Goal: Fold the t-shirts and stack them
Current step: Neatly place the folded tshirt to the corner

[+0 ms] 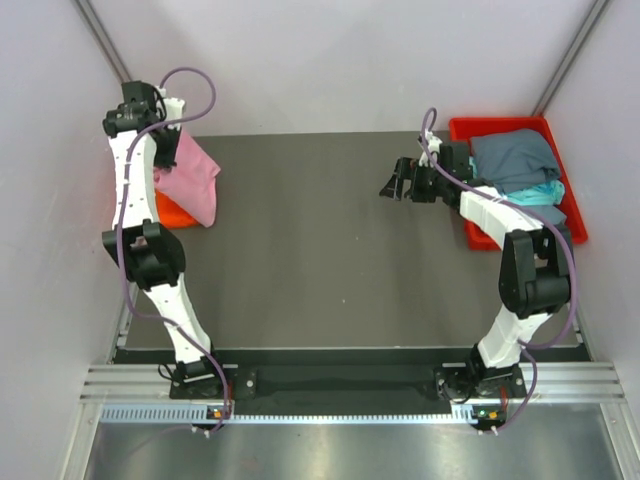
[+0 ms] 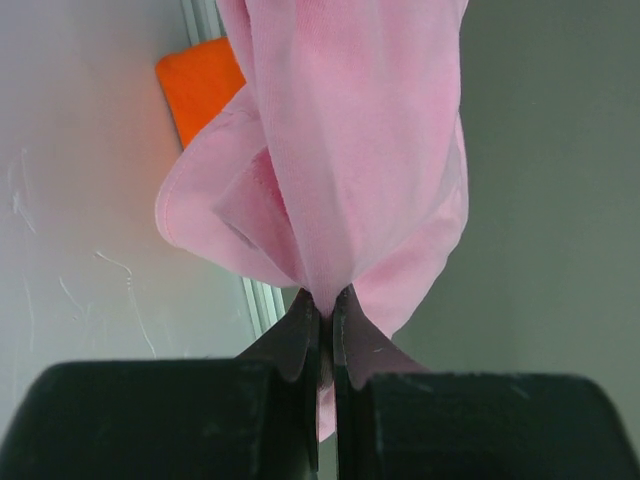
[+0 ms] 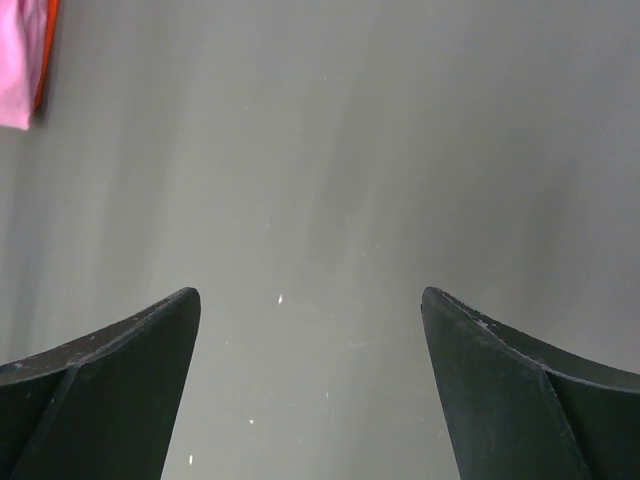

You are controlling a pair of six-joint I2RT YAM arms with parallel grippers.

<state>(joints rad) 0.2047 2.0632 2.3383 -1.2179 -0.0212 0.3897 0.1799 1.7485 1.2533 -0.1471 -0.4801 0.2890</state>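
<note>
While raised at the worktop's (image 1: 300, 250) far-left edge, pinches a bunched fold of the light pink t-shirt (image 2: 340, 150) in the left hand (image 2: 325, 320), closed tight on the cloth. Beyond the tips, drapes in front of the orange t-shirt (image 2: 200, 85). Across, spreads the right hand (image 3: 310, 295) wide above the worktop, beside the red tray (image 1: 470, 128) with grey-blue t-shirt (image 1: 515, 155) and teal t-shirt (image 1: 540, 192).
</note>
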